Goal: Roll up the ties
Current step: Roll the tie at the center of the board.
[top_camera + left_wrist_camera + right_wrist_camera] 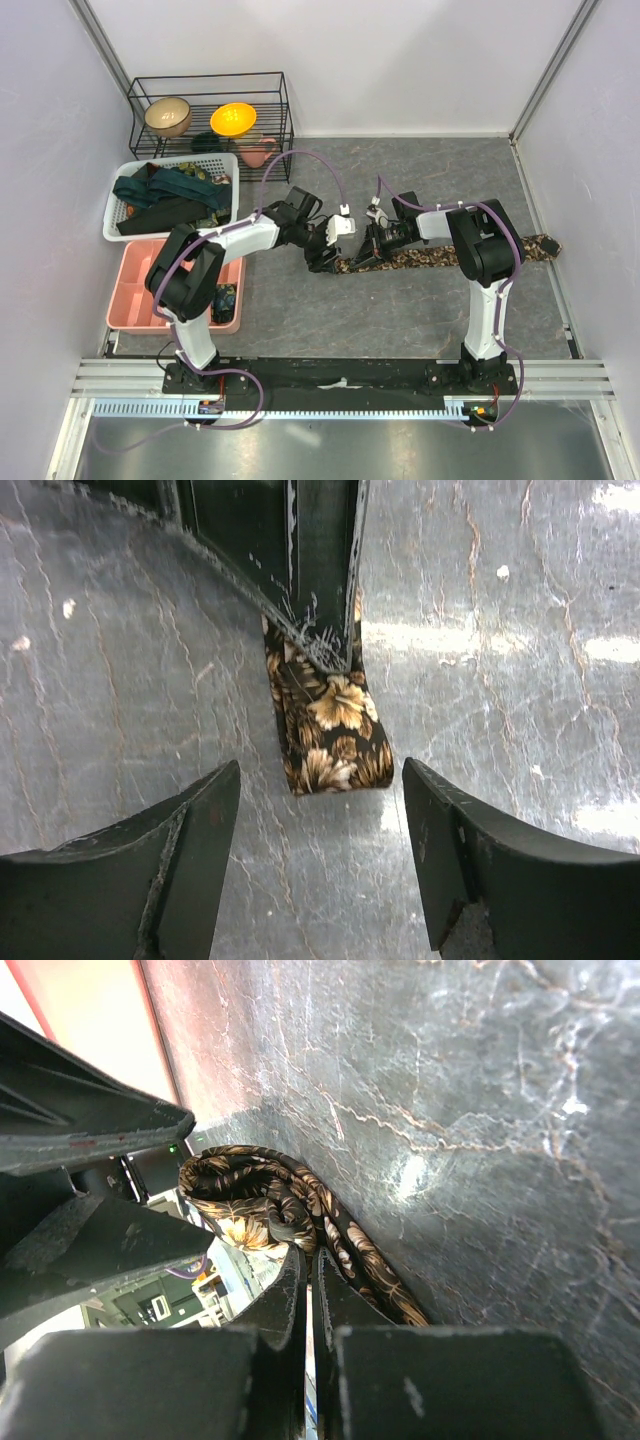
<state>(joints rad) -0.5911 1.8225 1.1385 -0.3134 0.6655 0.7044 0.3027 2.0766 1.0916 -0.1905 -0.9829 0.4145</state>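
Note:
A brown-and-tan patterned tie [450, 256] lies flat across the table, running from mid-table to the right edge. My right gripper [368, 250] is shut on its left end, where the fabric is folded into a loose loop [250, 1200]; the shut gripper [308, 1252] pinches the cloth. My left gripper [325, 262] is open and empty, just left of that end. In the left wrist view the folded tie end [335, 730] lies between and ahead of the open gripper [320, 768], with the right gripper's fingers [320, 570] pressing on it. More dark teal and black ties [165, 195] lie in a white basket.
The white mesh basket [112, 205] stands at the left, with a pink compartment tray [135, 290] in front of it holding a small dark coil [225, 298]. A black wire rack [210, 110] with bowls is at the back left. Walls close in both sides.

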